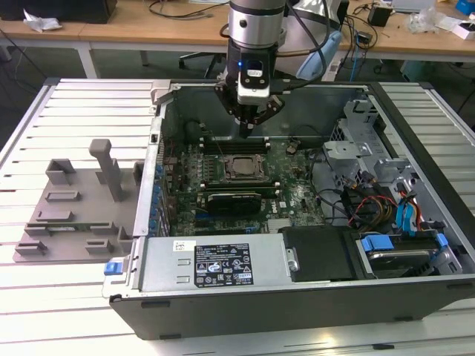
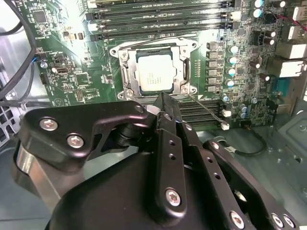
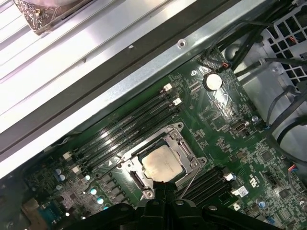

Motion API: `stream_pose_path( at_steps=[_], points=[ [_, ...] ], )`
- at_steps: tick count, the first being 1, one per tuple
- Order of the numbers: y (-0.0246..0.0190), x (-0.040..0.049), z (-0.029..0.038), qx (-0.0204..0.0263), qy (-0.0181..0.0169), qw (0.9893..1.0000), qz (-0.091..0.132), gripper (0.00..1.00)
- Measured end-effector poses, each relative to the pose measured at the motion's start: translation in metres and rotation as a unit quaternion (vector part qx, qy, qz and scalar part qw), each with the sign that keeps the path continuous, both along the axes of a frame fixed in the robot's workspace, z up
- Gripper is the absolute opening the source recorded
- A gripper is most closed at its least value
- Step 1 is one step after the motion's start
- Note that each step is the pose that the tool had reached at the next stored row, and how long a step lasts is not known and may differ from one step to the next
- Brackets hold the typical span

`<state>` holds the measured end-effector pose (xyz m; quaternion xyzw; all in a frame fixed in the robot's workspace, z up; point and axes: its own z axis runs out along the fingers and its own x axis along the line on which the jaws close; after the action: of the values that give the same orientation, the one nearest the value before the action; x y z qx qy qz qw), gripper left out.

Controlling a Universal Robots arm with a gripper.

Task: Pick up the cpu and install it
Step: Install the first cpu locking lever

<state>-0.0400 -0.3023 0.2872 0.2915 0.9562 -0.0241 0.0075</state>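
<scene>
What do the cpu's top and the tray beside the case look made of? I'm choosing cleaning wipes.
The cpu sits in the motherboard socket. Its top looks like brushed metal, silver-grey with a dull sheen in both wrist views. The tray, on the exterior view's left, looks like moulded plastic: uniform matte grey, with no glints and rounded moulded shapes. Neither material is certain from looks alone.

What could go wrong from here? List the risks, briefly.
1. The gripper hangs well above the cpu, which lies inside the socket frame. If it pushes down off-centre, it could tilt or scratch the chip.
2. A thin wire lever juts out beside the socket, close to the gripper. A sideways move could snag or bend it.
</scene>
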Motion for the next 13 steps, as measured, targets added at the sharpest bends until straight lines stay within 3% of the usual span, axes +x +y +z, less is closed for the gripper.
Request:
stream_pose_path(
  at_steps=[13],
  points=[
    [0.0,0.0,0.0,0.0,0.0,0.9994,0.035,0.11]
  ],
)
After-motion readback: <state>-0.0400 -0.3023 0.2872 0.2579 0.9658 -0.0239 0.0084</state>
